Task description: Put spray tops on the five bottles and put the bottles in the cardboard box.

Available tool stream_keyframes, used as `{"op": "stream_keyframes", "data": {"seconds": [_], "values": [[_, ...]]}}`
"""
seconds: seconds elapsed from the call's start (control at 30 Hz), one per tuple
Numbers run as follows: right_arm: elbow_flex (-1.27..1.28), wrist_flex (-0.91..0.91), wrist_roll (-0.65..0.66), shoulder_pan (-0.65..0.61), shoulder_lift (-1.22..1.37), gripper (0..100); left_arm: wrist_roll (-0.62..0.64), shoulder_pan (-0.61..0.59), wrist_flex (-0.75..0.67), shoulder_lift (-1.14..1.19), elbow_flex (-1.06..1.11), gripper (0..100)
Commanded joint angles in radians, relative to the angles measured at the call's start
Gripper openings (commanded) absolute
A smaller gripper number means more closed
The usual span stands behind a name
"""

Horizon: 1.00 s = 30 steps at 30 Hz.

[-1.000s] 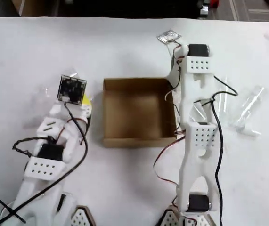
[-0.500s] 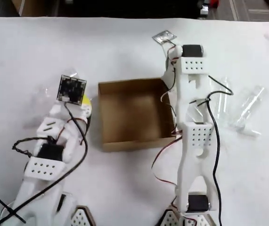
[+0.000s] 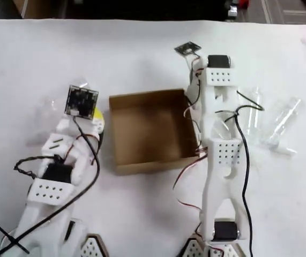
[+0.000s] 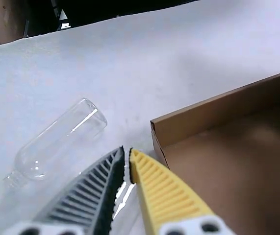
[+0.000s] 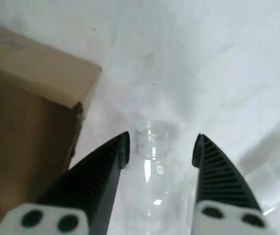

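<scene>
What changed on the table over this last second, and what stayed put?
The box slid left and twisted a little, so its near edge now runs tilted. The right arm beside its right wall swung slightly left as well, and its wrist end pulled back a bit. The left arm and the loose bottles on the right stayed as they were.

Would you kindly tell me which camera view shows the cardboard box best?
The high view: it shows the cardboard box open from above, nearly whole. The left wrist view catches one corner and some floor; the right wrist view, one corner.
</scene>
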Motion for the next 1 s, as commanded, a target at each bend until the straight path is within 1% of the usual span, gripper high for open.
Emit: {"op": "stream_keyframes", "data": {"seconds": [0.0,0.2,0.37,0.5,0.7,0.83,0.97], "values": [[-0.017,-0.019,0.008,0.005,-0.01,19.7,0.002,-0.008,-0.032,-0.028,-0.003,2],[-0.02,-0.031,0.008,-0.002,0.002,19.0,0.002,-0.008,-0.032,-0.028,-0.003,2],[-0.018,-0.059,0.008,0.004,0.024,7.4,0.002,-0.008,-0.032,-0.028,-0.003,2],[-0.021,-0.059,0.008,0.008,0.015,3.6,0.002,-0.008,-0.032,-0.028,-0.003,2],[-0.021,-0.024,-0.002,0.024,-0.13,1.5,0.002,-0.008,-0.032,-0.028,-0.003,2],[-0.021,0.03,-0.002,0.024,-0.277,1.5,0.002,-0.008,-0.032,-0.028,-0.003,2],[-0.009,0.041,-0.003,0.033,-0.44,1.5,0.002,-0.008,-0.032,-0.028,-0.003,2]]}}
